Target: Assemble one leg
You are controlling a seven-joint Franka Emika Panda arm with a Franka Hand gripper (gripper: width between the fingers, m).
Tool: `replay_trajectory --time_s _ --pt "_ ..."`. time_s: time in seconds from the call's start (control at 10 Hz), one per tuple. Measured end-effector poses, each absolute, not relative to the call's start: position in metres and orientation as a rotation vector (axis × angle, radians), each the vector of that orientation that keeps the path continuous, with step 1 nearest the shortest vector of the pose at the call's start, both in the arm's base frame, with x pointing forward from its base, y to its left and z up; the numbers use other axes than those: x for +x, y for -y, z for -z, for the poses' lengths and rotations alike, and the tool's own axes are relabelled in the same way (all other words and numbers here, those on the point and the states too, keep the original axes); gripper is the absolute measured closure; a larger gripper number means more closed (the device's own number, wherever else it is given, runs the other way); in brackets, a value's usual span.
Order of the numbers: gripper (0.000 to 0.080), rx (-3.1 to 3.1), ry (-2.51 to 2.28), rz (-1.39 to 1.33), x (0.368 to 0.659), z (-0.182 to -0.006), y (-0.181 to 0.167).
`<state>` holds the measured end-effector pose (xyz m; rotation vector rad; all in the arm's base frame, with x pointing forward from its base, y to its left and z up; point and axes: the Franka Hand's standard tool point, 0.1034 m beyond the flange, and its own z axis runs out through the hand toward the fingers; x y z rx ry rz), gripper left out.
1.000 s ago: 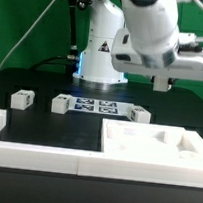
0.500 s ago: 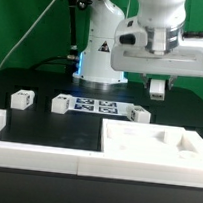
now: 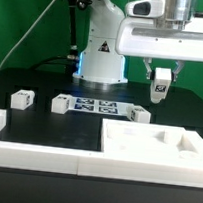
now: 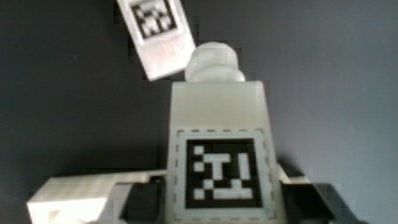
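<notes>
My gripper (image 3: 161,83) is shut on a white leg (image 3: 161,84) with a black-and-white tag and holds it in the air above the table at the exterior view's right. In the wrist view the held leg (image 4: 217,130) fills the middle, its peg end pointing away, with the dark fingers (image 4: 160,200) on both sides of it. Three more legs lie on the black table: one at the left (image 3: 22,99), one beside the marker board (image 3: 61,104), one at its right end (image 3: 138,114).
The large flat white slab (image 3: 150,152) with recessed holes lies at the front right. A white rail (image 3: 34,153) runs along the front edge. The marker board (image 3: 97,107) lies mid-table. The robot base (image 3: 102,54) stands behind.
The wrist has turned upright and risen slightly, keeping the held leg at about the same spot in the exterior view. The three legs on the table have not moved.
</notes>
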<state>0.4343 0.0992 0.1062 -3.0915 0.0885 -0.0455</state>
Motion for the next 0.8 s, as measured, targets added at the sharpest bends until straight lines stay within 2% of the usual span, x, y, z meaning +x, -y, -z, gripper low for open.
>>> replay_trajectory --time_s 0.2,0.5,0.7,0.8 --pt "0.0508 -3.072 -0.047 0.198 0.437 -0.107 -0.102" --pt "0.0508 -3.064 0.134 0.261 0.463 -0.111 -0.097" --pt "0.0508 -3.051 0.229 0.299 0.499 -0.110 -0.099" --pt "0.0508 -3.051 0.235 0.299 0.496 -0.109 -0.100"
